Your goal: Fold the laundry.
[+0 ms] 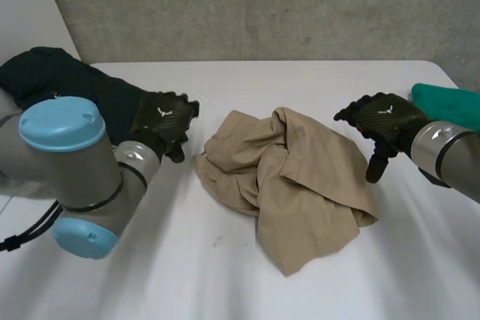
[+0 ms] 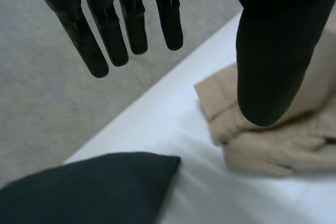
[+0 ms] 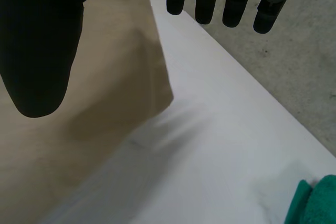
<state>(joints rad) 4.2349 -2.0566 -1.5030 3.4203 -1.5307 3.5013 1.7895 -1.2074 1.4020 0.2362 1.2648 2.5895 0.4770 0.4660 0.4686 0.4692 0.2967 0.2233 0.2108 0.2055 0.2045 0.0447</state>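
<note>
Your left hand (image 2: 113,30) hangs above the table's left side with fingers straight and thumb spread wide, holding nothing. It sits near the left edge of the tan garment (image 1: 289,177). Your right hand (image 1: 382,121) hovers just beside the garment's right edge, fingers straight and thumb apart, gripping nothing either. That garment lies crumpled in a loose heap at the middle of the white table (image 1: 187,282), between your 2 hands. You have a dark cloth (image 1: 67,80) bunched behind the left arm at the table's left edge. A green cloth (image 1: 446,103) lies by the right forearm, well apart from the tan heap.
</note>
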